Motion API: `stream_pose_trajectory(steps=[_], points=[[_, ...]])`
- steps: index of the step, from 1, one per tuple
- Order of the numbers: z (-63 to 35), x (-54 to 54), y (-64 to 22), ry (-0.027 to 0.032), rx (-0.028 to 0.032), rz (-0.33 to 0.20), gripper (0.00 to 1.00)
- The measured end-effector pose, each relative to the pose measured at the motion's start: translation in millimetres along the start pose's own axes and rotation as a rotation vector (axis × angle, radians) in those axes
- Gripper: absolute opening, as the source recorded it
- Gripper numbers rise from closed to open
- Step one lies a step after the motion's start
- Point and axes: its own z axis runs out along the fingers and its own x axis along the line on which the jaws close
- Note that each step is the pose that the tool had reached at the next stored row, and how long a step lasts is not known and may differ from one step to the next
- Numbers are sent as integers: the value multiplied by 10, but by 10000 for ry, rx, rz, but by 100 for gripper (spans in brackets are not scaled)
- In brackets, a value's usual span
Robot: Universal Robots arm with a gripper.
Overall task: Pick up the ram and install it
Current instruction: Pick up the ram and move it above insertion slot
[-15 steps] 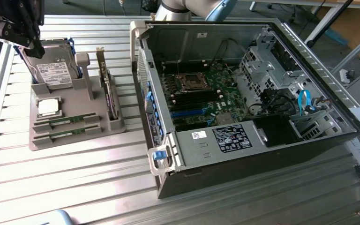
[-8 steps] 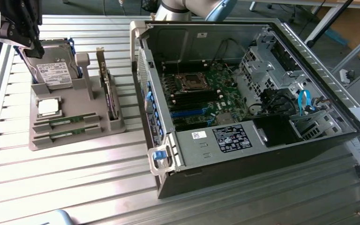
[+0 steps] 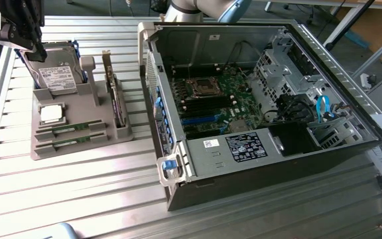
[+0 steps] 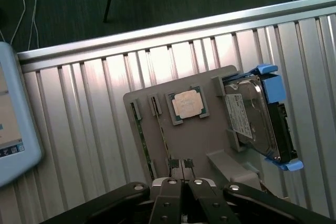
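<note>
The claw (image 3: 35, 52) hangs above the end of the grey tray (image 3: 78, 152) that lies farthest from the camera in the exterior view, up over the hard drive (image 3: 58, 74) standing there in its blue caddy. Its fingertips are pressed together with nothing between them, which is plain in the wrist view, where the claw (image 4: 181, 167) looks down on the tray (image 4: 205, 140).

The ram (image 3: 70, 128) stands on edge in a slot towards the opposite, nearer end of the tray, just beside the square silver processor (image 3: 51, 113). A second ram stick (image 3: 70, 142) stands in the next slot, parallel to it and closer to the tray's edge. Both are well apart from the claw, and neither is touched.

In the wrist view the ram (image 4: 164, 137) shows as a thin strip beside the processor (image 4: 186, 103), with the second ram stick (image 4: 143, 140) on its far side and the hard drive (image 4: 257, 116) across the tray.

The tray sits on a slatted metal worktop (image 3: 78, 199). On the exterior view's right, the open computer case (image 3: 244, 179) lies on its side, its motherboard (image 3: 231, 94) exposed.
</note>
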Motion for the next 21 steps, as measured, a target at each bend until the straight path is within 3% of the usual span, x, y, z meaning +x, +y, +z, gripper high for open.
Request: stream_pose_trajectory(steps=[21], points=[[0,0,0,55,-31,-1218,11]])
